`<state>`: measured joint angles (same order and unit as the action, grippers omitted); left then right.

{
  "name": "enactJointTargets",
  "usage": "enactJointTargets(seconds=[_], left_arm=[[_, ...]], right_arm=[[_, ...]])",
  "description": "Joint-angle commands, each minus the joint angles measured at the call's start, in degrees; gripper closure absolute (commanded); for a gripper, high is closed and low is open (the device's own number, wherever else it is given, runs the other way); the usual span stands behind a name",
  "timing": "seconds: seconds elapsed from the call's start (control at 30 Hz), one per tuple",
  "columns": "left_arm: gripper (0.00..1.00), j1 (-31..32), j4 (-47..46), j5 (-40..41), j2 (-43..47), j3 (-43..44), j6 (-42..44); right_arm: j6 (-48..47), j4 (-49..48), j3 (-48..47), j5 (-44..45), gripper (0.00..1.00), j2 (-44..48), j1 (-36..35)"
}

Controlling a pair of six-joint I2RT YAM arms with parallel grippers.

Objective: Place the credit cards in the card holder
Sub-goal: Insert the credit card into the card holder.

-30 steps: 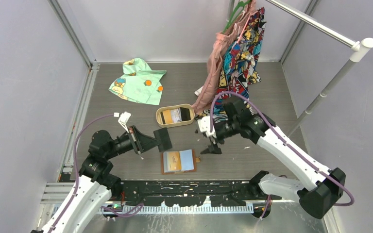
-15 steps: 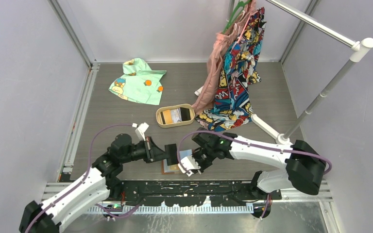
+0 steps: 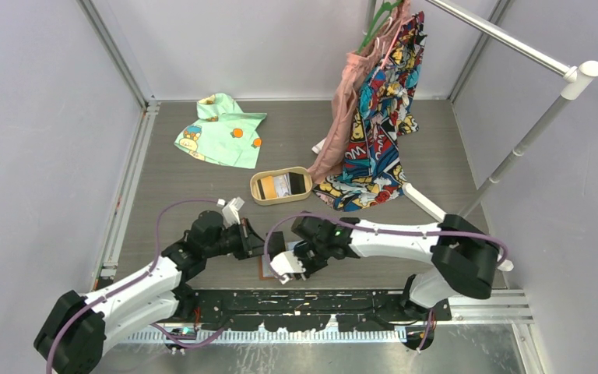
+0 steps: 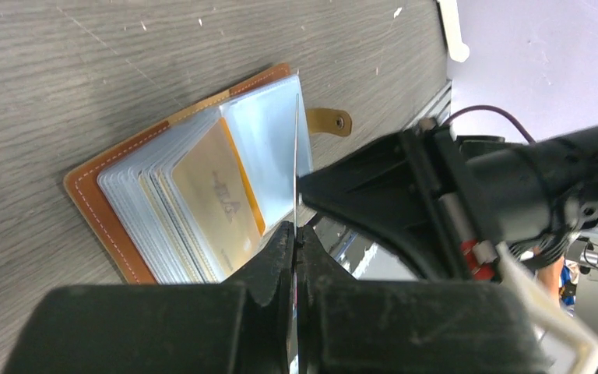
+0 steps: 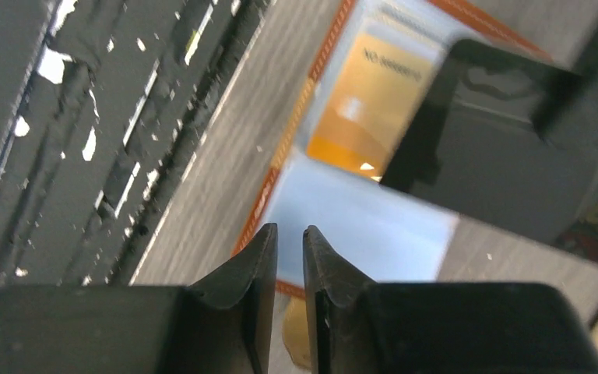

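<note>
The card holder [image 4: 124, 210] lies open on the table, brown leather with clear sleeves and a snap tab [image 4: 332, 121]. One sleeve holds an orange card [image 4: 218, 195]. My left gripper [image 4: 296, 234] is shut on a thin dark card [image 4: 296, 156], seen edge-on, its far edge standing over the holder's right page. From the right wrist this card [image 5: 483, 164] shows flat above the holder's orange card [image 5: 370, 101] and light blue page [image 5: 358, 226]. My right gripper [image 5: 290, 231] hovers at the holder's near corner, jaws a narrow gap apart with nothing between. From above, both grippers [image 3: 261, 240] [image 3: 279, 269] cover most of the holder [image 3: 263, 270].
A tan oval tray [image 3: 255, 189] with cards inside sits behind the holder. A green garment [image 3: 222, 131] lies at the back left. Patterned clothes [image 3: 378, 101] hang from a white rack [image 3: 514, 148] at the right. The black rail [image 3: 319, 300] runs along the near edge.
My right arm swung from beside the tray down to the holder's near side and its jaws narrowed. My left gripper carried the dark card rightward over the holder.
</note>
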<state>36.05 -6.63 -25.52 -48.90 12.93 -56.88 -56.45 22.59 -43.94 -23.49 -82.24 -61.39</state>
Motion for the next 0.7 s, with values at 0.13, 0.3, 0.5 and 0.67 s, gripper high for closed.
enactJointTargets(seconds=[0.13,0.3,0.5,0.67], left_arm=[[1.00,-0.2,5.3,2.6,4.0,6.6,3.3],[1.00,-0.3,12.9,4.0,4.6,9.0,7.1],[1.00,-0.3,23.0,9.0,10.4,10.5,10.7],[1.00,-0.3,26.4,11.1,15.7,8.8,10.4]], right_arm=[[5.5,1.0,-7.3,7.5,0.75,-6.1,-5.9],[6.6,0.0,-8.0,10.5,0.74,-7.7,-5.5],[10.7,-3.1,-8.5,11.3,0.76,-9.8,-4.2],[16.4,-7.8,-9.3,13.8,0.79,-11.9,-4.2]])
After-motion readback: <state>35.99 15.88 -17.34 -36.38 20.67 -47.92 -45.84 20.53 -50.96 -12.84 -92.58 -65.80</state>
